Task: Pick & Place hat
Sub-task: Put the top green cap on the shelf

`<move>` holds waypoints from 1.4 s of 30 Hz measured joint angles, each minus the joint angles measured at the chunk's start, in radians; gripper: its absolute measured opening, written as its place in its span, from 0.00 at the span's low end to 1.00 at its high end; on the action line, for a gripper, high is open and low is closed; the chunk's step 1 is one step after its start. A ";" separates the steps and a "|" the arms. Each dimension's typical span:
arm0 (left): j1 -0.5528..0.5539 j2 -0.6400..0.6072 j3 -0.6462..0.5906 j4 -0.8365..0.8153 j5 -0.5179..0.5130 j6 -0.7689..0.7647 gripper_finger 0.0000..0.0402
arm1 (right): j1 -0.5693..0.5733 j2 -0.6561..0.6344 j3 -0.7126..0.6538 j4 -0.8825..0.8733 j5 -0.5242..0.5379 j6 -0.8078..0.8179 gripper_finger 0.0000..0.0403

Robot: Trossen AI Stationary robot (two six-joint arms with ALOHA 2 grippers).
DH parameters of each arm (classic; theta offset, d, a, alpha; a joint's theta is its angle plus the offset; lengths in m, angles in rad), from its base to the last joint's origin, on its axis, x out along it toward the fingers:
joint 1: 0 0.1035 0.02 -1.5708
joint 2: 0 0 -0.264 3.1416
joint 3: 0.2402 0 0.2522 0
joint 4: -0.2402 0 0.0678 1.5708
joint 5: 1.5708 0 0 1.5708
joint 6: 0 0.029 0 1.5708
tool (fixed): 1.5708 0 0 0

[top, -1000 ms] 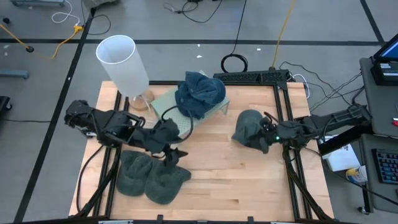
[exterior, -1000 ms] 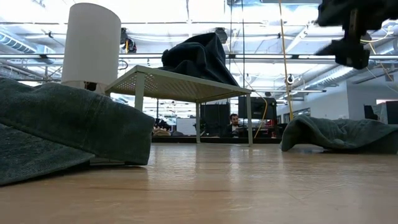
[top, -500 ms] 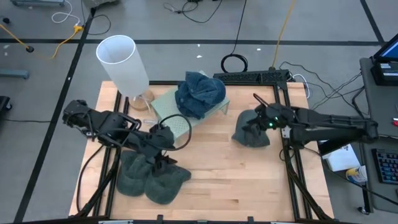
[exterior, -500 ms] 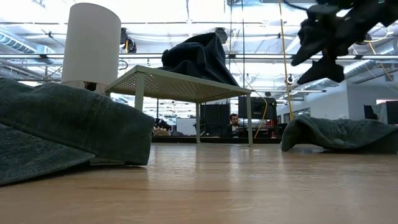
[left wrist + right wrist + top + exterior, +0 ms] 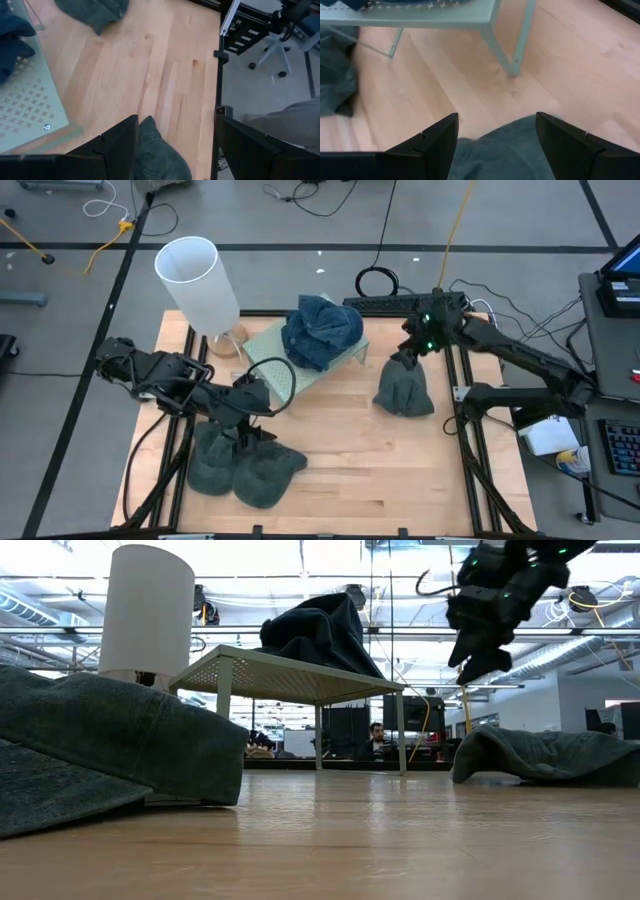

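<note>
Right hand [image 5: 412, 348] released, hovering just above grey hat [image 5: 404, 387]; left hand [image 5: 245, 415] released over grey hats [image 5: 245, 465]; next: descend, grasp.

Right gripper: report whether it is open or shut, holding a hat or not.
Open and empty. The right gripper shows its fingers spread apart above the grey hat, which lies on the table.

The desk [image 5: 340, 450] is made of pale planked wood with a smooth, faintly glossy finish. The hats [image 5: 404, 388] are of soft matt grey-green cloth. A perforated, pale-painted metal stand [image 5: 290, 375] and a smooth white plastic-looking cylinder [image 5: 196, 280] are seen.
</note>
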 joint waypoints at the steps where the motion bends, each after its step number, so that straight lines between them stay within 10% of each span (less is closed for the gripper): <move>1: 0.000 -0.002 0.000 -0.002 0.001 0.004 0.67 | -0.028 0.028 0.022 -0.016 -0.034 -0.036 0.64; 19: -0.002 -0.052 0.000 0.002 0.075 0.045 0.69 | -0.321 0.564 0.426 -0.336 -0.151 -0.471 0.64; 42: -0.002 -0.061 0.000 0.004 0.130 -0.014 0.77 | -0.468 0.881 0.438 -0.593 -0.156 -0.780 0.64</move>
